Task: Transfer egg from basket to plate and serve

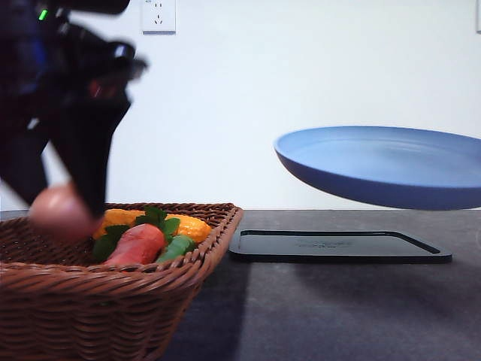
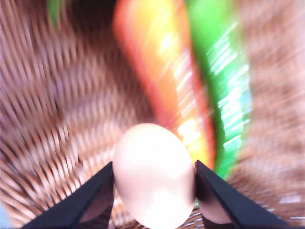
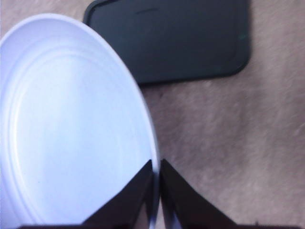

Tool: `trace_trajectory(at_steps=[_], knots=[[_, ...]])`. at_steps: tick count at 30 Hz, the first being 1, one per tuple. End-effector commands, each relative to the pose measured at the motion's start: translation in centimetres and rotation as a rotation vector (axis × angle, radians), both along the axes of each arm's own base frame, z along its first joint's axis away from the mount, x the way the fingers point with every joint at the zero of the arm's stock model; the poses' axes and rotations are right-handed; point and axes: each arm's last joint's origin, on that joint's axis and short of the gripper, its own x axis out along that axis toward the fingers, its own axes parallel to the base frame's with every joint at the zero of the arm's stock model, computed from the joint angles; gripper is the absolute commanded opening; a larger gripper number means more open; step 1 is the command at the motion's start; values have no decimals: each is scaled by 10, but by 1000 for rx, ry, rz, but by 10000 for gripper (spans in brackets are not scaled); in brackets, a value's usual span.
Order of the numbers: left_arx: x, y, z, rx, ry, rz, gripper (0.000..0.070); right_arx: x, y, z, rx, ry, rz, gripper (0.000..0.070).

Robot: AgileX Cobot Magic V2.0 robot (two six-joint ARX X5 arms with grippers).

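The pinkish egg [image 1: 62,212] hangs just above the wicker basket [image 1: 113,301] at the left, held between the black fingers of my left gripper [image 1: 64,207]. Up close in the left wrist view, the egg [image 2: 153,174] sits between both fingers of the left gripper [image 2: 153,191], with blurred basket weave [image 2: 62,124] below. The light-blue plate [image 1: 383,165] floats in the air on the right, above the table. My right gripper [image 3: 156,191] is shut on the rim of the plate [image 3: 71,124].
A flat black tray [image 1: 338,246] lies on the dark table under the plate, also seen as the tray [image 3: 176,38] in the right wrist view. In the basket lie a carrot with green leaves [image 1: 139,242], an orange vegetable [image 1: 188,224] and a green one [image 1: 177,247].
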Motion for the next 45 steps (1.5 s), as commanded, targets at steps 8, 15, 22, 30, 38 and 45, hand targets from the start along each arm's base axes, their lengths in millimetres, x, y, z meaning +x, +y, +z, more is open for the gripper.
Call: trace_trajectory(at_steps=[8,15,22,30,38,45], knots=[[5,-39,66,-220,-238,-132,132,-2,8,-1,26,48,49,0],[-14,-75,77,-343,-338,-266,132,-1,18,-5,27,82,110,0],[-28,-113,61,-368,-342,-383,132,2,25,-10,24,117,146,0],[-24,-138,24,-284,-270,-430,132,3,26,-12,21,123,153,0],[-18,-147,1,-228,-230,-444,134,3,26,-12,21,122,153,0],[-18,-148,0,-227,-228,-444,200,2,26,-12,21,137,153,0]])
